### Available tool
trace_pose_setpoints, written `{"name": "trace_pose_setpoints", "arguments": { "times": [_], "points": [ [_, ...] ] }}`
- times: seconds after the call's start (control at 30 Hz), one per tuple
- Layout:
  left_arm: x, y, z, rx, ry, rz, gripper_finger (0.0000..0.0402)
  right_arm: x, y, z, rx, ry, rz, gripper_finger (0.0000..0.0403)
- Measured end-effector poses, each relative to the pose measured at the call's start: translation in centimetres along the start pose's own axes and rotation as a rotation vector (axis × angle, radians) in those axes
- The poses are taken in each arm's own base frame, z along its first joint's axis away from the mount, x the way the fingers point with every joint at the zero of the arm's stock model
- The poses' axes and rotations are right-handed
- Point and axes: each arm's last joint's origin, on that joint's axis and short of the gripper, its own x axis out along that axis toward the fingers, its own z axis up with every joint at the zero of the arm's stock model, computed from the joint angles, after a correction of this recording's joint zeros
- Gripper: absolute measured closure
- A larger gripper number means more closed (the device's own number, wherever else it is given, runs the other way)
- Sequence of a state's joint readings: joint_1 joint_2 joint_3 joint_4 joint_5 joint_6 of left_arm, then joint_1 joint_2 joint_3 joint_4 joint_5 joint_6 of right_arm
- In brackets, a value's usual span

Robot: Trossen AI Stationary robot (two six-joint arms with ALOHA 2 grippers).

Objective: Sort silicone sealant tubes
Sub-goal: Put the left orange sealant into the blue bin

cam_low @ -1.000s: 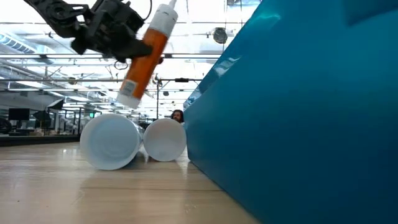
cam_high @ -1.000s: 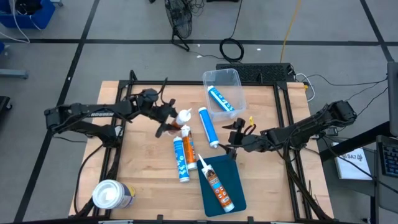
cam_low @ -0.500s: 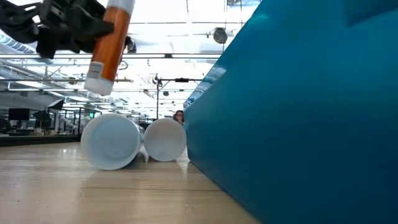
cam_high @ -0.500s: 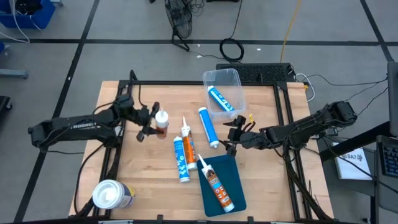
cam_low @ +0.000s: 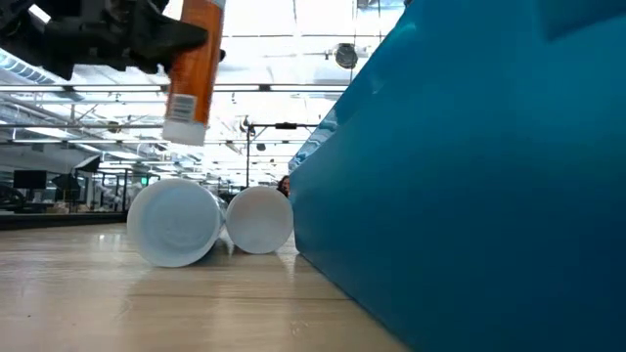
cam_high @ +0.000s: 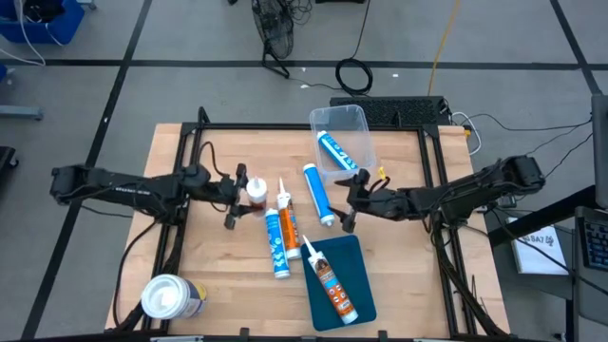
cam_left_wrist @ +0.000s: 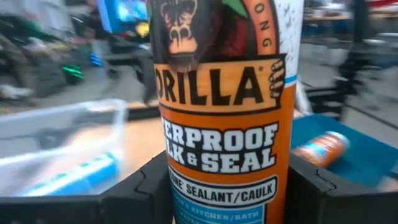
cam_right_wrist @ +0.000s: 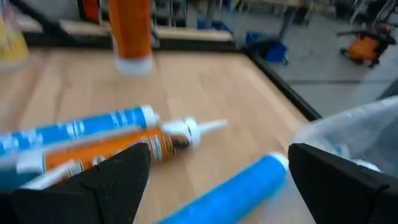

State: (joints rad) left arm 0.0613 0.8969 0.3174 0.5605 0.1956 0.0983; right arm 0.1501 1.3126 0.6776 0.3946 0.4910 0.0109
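An orange silicone sealant tube [cam_high: 253, 191] hangs upright over the table's left half, and my left gripper [cam_high: 245, 195] is shut on it; the low view shows the tube [cam_low: 193, 68] well above the wood. My right gripper [cam_high: 350, 202] stands open right of centre, beside a blue tube [cam_high: 316, 193] that lies on its side. A blue-and-white tube [cam_high: 275, 242] and an orange tube [cam_high: 287, 221] lie side by side mid-table. Another orange tube [cam_high: 331, 281] lies on the blue tray [cam_high: 361, 285]. One blue tube [cam_high: 334, 150] lies in the clear bin [cam_high: 340, 116]. My left gripper pinches the orange tube's labelled body [cam_left_wrist: 224, 186] between its two fingers [cam_left_wrist: 144, 190], one on each side. The fingers come level from the table's left and lie across the tube. The tube stands upright, lifted clear, its flat lower end [cam_low: 183, 130] hanging free below the fingers.
A fat white-topped canister [cam_high: 169, 297] stands at the near left corner. In the low view the tray's wall [cam_low: 469, 176] fills the right side, with two tubes' round ends [cam_low: 176, 223] beside it. Bare wood lies under the held tube.
My left gripper has drawn back toward the table's left edge with the orange tube, then come slightly nearer. The tube, tilted a second ago, now stands upright and stays clear of the table. My right gripper has edged toward the clear bin.
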Motion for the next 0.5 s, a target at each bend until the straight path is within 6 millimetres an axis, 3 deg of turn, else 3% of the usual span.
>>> {"name": "trace_pose_setpoints", "arguments": {
  "times": [0.3,0.5],
  "points": [
    [0.8,-0.7,0.8,0.038,-0.109,0.059,0.0199,-1.0,-2.2,-3.1,0.261,-0.314,-0.023,0.0044],
    [0.8,-0.7,0.9,0.033,-0.116,0.063,0.0199,-0.9,-3.1,-4.9,0.365,-0.329,-0.046,0.0044]
  ]
}}
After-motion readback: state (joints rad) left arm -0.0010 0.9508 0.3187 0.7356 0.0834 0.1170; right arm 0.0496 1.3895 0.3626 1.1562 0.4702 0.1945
